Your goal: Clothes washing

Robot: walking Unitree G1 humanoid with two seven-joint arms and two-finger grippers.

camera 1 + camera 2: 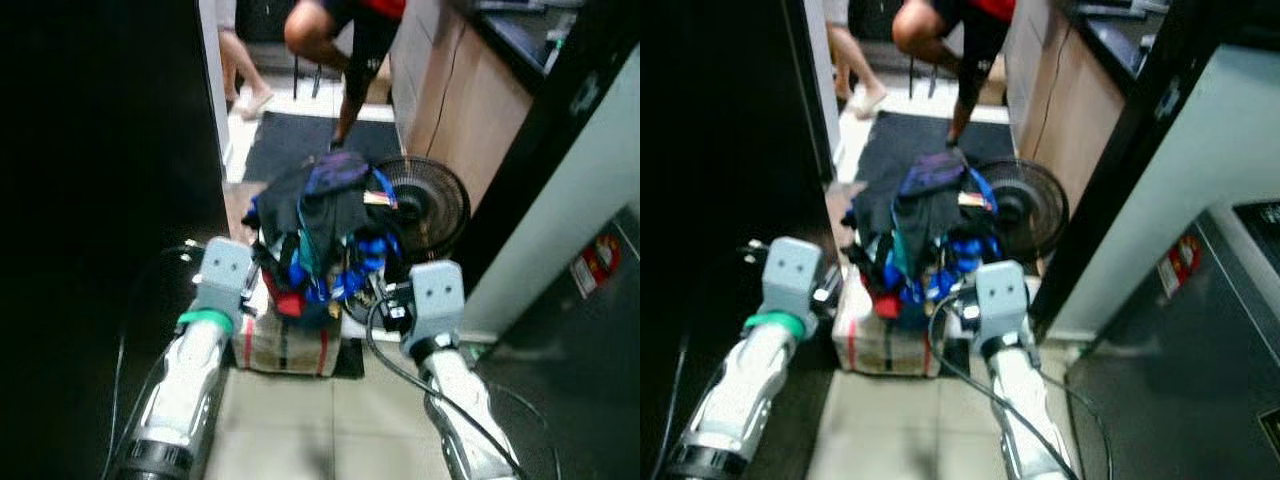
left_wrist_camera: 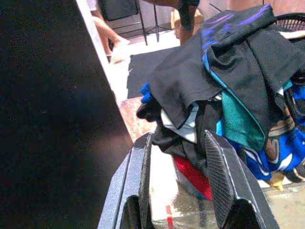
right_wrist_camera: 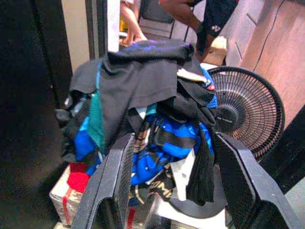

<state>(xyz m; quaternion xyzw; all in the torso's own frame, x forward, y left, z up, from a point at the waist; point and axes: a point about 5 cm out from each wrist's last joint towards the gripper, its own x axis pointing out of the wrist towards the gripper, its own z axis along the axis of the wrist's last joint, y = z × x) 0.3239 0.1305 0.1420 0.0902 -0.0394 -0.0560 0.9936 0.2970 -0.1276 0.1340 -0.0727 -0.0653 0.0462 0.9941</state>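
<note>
**Heaped laundry, both grippers short of the pile**

Because the pile of clothes [image 1: 325, 225] is stacked high and loose on the striped box [image 1: 287, 345], I worry most about it sliding: a dark garment [image 3: 138, 76] is draped over the top with blue and teal pieces hanging out at the sides, so a pinch on one edge could drag the rest off onto the tiled floor [image 1: 320, 430]. A floor fan [image 1: 430, 205] stands just beside the heap on its right, touching or nearly touching the cloth, and a careless pull from that side could snag a sleeve on its grille or tip it. A cable [image 1: 400, 365] loops near my right wrist and could catch as well. A person's legs [image 1: 345, 50] are on the dark mat [image 1: 300, 140] beyond the pile, so I judge any forward lunge unwise.

Both arms reach forward and low, on either side of the box. The left gripper [image 2: 183, 176] has its fingers spread moderately, holding nothing, pointed at the red and dark cloth at the pile's left lower edge. The right gripper [image 3: 183, 186] is spread wide and empty, aimed at the blue garment [image 3: 164, 148] in the pile's middle.
</note>
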